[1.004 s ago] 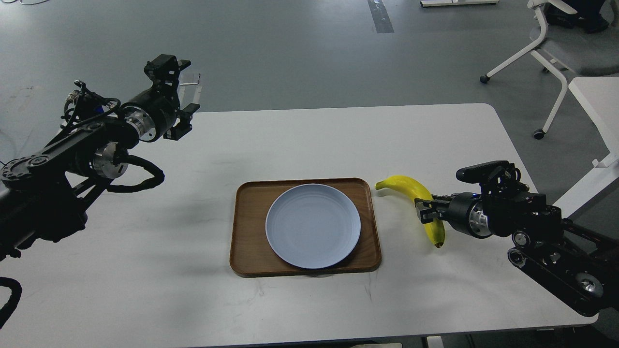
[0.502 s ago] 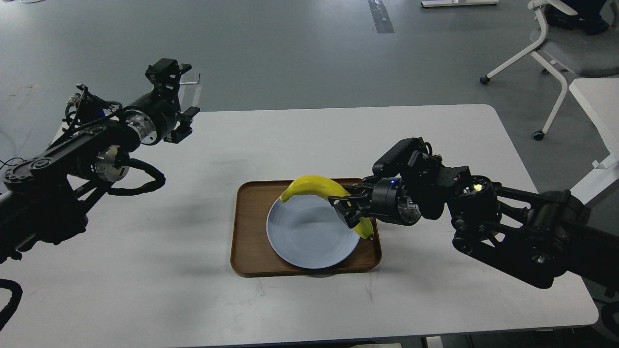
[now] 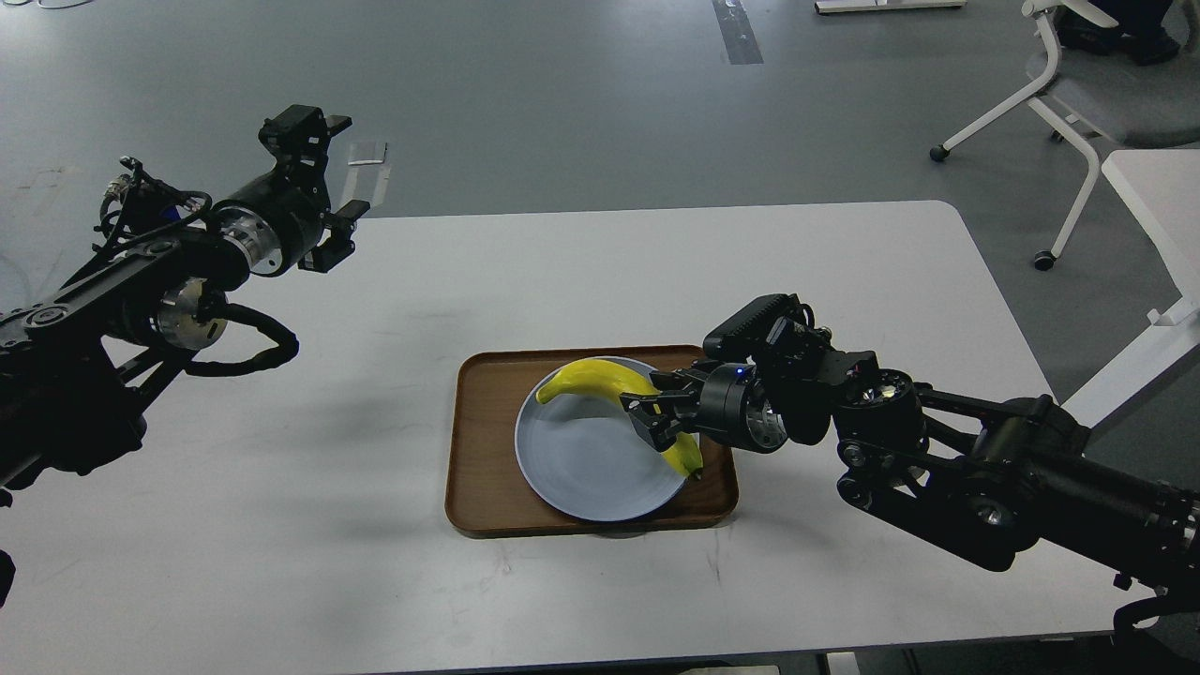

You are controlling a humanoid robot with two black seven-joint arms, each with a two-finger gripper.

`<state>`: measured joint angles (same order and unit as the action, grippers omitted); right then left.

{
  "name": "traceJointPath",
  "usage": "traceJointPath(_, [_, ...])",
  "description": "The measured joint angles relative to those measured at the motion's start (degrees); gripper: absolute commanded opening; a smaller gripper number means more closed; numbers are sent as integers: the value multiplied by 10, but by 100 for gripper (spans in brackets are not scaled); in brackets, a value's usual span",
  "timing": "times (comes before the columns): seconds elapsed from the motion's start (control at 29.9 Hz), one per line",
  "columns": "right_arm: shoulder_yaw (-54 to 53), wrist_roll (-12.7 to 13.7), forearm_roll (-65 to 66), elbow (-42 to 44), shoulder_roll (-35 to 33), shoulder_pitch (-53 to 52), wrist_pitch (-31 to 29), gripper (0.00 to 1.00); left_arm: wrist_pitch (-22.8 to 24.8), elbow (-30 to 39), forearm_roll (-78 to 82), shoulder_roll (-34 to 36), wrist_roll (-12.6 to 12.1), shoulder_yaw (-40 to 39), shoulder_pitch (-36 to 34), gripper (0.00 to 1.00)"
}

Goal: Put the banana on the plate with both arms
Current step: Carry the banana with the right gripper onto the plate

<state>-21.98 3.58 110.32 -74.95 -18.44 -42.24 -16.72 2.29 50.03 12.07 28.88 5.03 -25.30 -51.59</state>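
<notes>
The yellow banana [image 3: 600, 378] lies curved along the far and right rim of the pale blue-grey plate [image 3: 577, 459], which sits on a brown wooden tray [image 3: 478, 450]. My right gripper [image 3: 647, 415] is opening around the banana near its dark end, low over the plate; I cannot tell if the banana rests on the plate. My left gripper [image 3: 330, 230] hangs above the table's far left part, well away from the plate, with nothing in it; its fingers are wide apart.
The white table [image 3: 844, 272] carries only the tray. A white chair [image 3: 1078, 84] and a second white table [image 3: 1158, 197] stand to the right beyond the table's edge. Grey floor lies behind.
My right gripper has carried the banana from the table right of the tray over the plate and lowered it. My left arm has shifted slightly left.
</notes>
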Motion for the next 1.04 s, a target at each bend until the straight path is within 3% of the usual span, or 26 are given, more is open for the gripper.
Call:
traceJointPath(0.13, [-9, 4, -16, -1, 7, 0, 12, 98, -1, 5, 0, 1, 0, 0, 0, 98])
traceJointPath(0.3, [-73, 31, -159, -42, -9, -1, 9, 98, -1, 10, 2, 2, 0, 0, 0, 98])
traceJointPath(0.43, [-185, 60, -345, -47, -31, -2, 13, 98, -1, 25, 0, 1, 4, -4, -3, 98])
traceJointPath(0.7, [-405, 67, -771, -29, -54, 69, 14, 98, 39, 78, -51, 1, 4, -80, 40, 98])
traceJointPath(0.87, [-516, 99, -804, 8, 0, 121, 22, 99, 50, 143, -58, 16, 7, -141, 111, 98])
traceJointPath(1.04, [-539, 109, -800, 25, 19, 136, 81, 100, 67, 150, -59, 18, 12, -162, 127, 98])
